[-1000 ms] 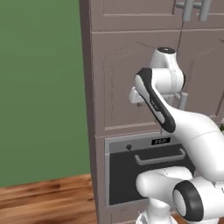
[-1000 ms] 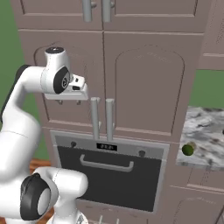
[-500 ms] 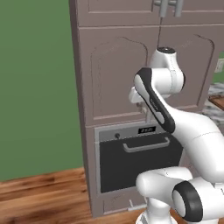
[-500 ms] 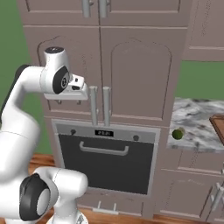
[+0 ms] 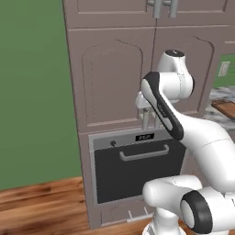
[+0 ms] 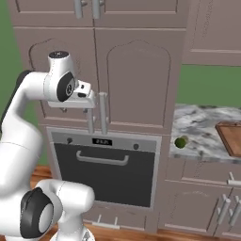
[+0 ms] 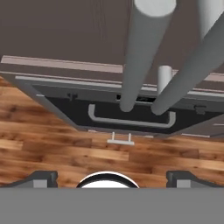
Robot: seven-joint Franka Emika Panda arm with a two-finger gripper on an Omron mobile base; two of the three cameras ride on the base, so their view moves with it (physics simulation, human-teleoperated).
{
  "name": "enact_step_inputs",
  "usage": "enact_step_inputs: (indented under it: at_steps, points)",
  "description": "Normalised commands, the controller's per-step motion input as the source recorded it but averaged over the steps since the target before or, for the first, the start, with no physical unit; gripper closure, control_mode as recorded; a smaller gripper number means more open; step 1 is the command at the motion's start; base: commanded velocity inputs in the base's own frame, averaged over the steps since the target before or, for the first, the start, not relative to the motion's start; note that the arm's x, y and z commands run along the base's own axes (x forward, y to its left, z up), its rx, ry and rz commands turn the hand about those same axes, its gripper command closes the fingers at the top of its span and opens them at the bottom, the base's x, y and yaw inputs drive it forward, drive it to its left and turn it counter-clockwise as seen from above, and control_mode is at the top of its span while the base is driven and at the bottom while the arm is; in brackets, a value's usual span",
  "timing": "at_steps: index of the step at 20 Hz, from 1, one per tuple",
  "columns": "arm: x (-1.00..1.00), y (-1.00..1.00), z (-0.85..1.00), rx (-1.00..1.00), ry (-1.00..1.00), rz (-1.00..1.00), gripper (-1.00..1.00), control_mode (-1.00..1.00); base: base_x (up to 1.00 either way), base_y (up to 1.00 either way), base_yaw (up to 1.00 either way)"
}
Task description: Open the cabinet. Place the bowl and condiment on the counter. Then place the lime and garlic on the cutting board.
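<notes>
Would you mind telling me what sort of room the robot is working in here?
A rendered home kitchen, most likely: a built-in oven under tall taupe cabinet doors, with a marble counter carrying a cutting board alongside.

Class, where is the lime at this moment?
In the right base view, the lime sits on the marble counter near its left front edge, left of the cutting board and right of the tall cabinet.

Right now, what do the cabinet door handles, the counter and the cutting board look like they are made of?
The cabinet door handles look like brushed metal: plain matte grey cylinders, though painted plastic would look alike. The counter looks like polished marble, grey and white with dark veining. The cutting board looks like wood: reddish brown with a raised rim.
</notes>
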Motion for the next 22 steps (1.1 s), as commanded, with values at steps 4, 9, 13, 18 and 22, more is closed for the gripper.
enact_step_inputs:
  at_steps: [4,9,13,18,22]
  points:
    - [0.0,0.0,0.0,0.0,0.0,0.0,-1.0,1.0,-0.01,-0.44,0.0]
    - [0.0,0.0,0.0,0.0,0.0,0.0,-1.0,1.0,-0.01,-0.43,0.0]
    - [0.0,0.0,0.0,0.0,0.0,0.0,-1.0,1.0,-0.19,-0.25,0.0]
    - [0.0,0.0,0.0,0.0,0.0,0.0,-1.0,1.0,-0.45,-0.02,0.0]
    - [0.0,0.0,0.0,0.0,0.0,0.0,-1.0,1.0,-0.18,0.01,0.0]
